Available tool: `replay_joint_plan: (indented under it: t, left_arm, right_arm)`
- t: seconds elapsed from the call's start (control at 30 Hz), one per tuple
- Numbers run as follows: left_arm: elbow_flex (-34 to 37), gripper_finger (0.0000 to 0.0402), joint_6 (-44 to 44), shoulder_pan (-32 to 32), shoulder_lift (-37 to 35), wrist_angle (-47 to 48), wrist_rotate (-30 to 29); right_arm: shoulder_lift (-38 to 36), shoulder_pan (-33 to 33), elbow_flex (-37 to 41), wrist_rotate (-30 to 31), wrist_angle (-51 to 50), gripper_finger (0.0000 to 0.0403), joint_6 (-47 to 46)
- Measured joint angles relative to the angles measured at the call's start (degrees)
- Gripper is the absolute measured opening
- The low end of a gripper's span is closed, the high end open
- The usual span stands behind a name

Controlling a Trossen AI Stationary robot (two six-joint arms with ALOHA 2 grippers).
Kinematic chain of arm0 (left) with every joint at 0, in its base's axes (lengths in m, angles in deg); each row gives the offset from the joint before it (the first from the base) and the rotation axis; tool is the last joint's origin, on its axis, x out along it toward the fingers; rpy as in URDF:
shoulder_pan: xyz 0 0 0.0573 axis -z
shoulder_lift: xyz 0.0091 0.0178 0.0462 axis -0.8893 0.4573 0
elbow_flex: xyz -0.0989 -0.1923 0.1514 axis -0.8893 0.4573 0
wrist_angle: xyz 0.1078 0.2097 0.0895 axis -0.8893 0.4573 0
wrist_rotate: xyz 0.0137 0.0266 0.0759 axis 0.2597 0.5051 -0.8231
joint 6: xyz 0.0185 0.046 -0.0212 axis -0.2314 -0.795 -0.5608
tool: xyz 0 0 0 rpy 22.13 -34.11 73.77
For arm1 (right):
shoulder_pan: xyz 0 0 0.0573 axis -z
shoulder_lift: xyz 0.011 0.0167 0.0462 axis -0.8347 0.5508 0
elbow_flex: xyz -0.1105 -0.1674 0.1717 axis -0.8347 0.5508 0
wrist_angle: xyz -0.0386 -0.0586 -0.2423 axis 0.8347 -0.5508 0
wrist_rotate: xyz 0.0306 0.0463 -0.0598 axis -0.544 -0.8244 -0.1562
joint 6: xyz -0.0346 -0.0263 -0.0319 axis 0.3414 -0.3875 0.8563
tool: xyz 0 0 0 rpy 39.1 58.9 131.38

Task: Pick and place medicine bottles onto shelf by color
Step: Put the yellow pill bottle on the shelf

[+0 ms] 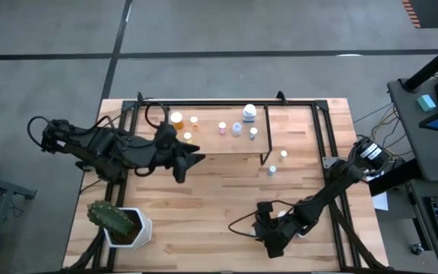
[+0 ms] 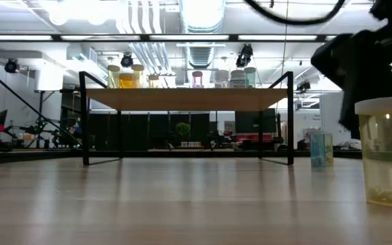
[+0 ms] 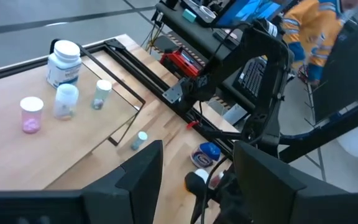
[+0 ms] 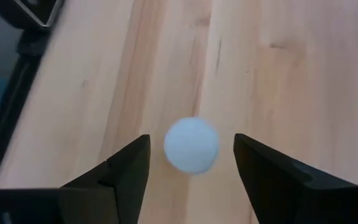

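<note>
The shelf (image 1: pixel 219 144) stands at the table's far middle and carries several bottles: orange ones (image 1: pixel 176 118) at its left, a pink one (image 1: pixel 222 127), a pale blue one (image 1: pixel 236 128) and a wider white one (image 1: pixel 249 113). Two small bottles (image 1: pixel 272 170) stand on the table right of the shelf. My left gripper (image 1: pixel 188 157) is open and empty above the shelf's near left part; it also shows in the left wrist view (image 3: pixel 197 177). My right gripper (image 4: pixel 191 165) is open near the table's front edge, pointing down, with a finger on either side of a white-capped bottle (image 4: pixel 191 145) that stands upright on the table (image 2: pixel 386 150).
A white pot with a green cactus (image 1: pixel 124 224) stands at the near left corner. Black frame rails (image 1: pixel 333 137) run along the table's sides and far edge. Bare tabletop (image 1: pixel 204 205) lies between the shelf and the front edge.
</note>
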Motion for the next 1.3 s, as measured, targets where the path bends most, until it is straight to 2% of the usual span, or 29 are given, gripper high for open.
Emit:
replay_joint_plan:
  t: [0.37, 1.0, 1.3]
  left_arm:
    - [0.11, 0.018, -0.23, -0.02, 0.03, 0.01, -0.83]
    - [0.11, 0.018, -1.72, -0.06, 0.03, 0.03, -1.16]
    - [0.13, 0.018, -1.82, -0.04, 0.01, 0.03, -1.16]
  right_arm:
    - [0.05, 0.23, 0.35, 1.16, 0.59, 0.0172, -0.34]
    - [0.03, 0.25, 0.4, 2.66, 0.59, 0.0165, -0.28]
    - [-0.02, 0.25, 0.4, 2.67, 0.62, 0.0112, -0.3]
